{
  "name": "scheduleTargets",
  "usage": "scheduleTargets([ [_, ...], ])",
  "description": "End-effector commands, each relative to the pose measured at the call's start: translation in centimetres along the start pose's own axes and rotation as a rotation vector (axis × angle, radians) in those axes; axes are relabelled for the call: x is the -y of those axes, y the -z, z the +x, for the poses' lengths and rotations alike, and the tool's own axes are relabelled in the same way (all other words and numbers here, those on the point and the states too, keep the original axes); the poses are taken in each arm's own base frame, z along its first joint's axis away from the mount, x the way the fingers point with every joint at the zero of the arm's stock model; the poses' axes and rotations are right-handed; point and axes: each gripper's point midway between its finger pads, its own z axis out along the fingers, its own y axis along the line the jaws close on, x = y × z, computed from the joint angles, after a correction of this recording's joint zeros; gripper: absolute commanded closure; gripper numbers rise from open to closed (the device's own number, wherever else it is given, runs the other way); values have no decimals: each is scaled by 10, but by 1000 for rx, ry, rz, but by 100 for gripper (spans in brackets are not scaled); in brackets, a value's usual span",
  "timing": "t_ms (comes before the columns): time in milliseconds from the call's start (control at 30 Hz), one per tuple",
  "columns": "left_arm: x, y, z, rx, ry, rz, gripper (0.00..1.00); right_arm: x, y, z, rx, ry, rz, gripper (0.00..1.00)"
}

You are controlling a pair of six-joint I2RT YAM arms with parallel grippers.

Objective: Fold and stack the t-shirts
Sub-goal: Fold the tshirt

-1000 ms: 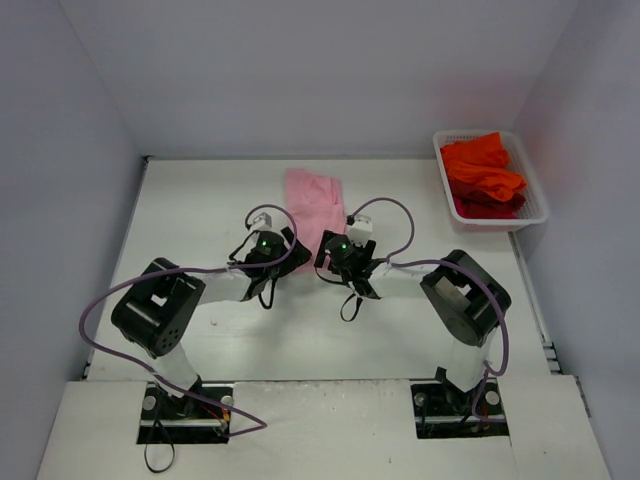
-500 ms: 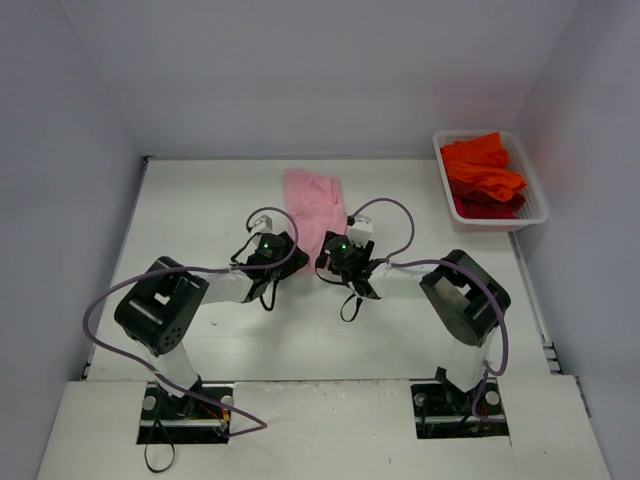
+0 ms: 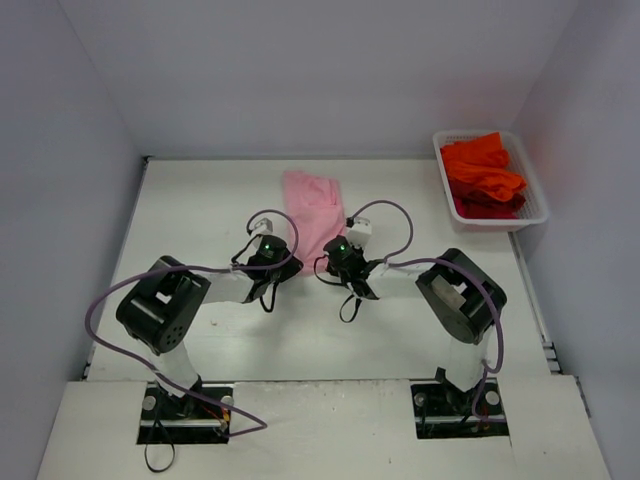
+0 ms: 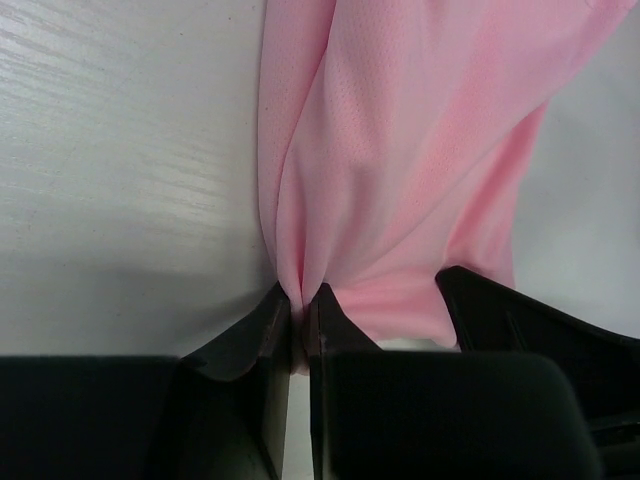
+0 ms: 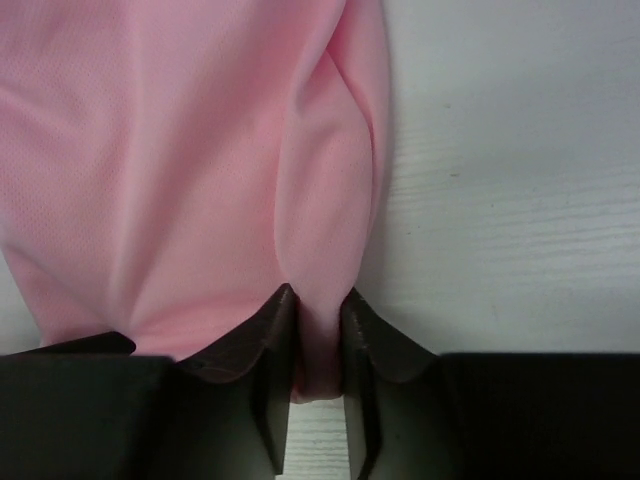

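Orange-red t-shirts [image 3: 484,170] lie heaped in the white basket [image 3: 538,195], pink t-shirt [image 3: 312,200] outside

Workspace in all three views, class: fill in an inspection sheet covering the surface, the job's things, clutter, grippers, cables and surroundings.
Surface: white table, wood grain visible close up.
Job's things: pink t-shirt lies bunched lengthwise at the middle; orange-red t-shirts are heaped in a white mesh basket at the far right.
Clutter: nothing seen.
Grippers: left gripper and right gripper each pinch a fold at the pink t-shirt's near edge, one on each side.
Cables: purple cables loop loosely off both arms, above the table.
Surroundings: plain pale walls on three sides.
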Motion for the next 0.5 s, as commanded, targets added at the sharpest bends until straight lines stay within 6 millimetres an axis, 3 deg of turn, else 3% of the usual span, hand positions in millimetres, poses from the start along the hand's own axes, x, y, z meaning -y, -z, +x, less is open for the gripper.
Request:
scheduleTargets([
  [0, -26, 6, 22, -80, -54, -94, 100, 4, 0, 18, -55, 20, 17, 84],
  [300, -23, 24, 16, -79, -83, -89, 100, -2, 16, 32, -82, 48, 6, 98],
  [467, -24, 43, 21, -90, -95, -93, 100, -3, 33, 48, -105, 83, 5, 100],
])
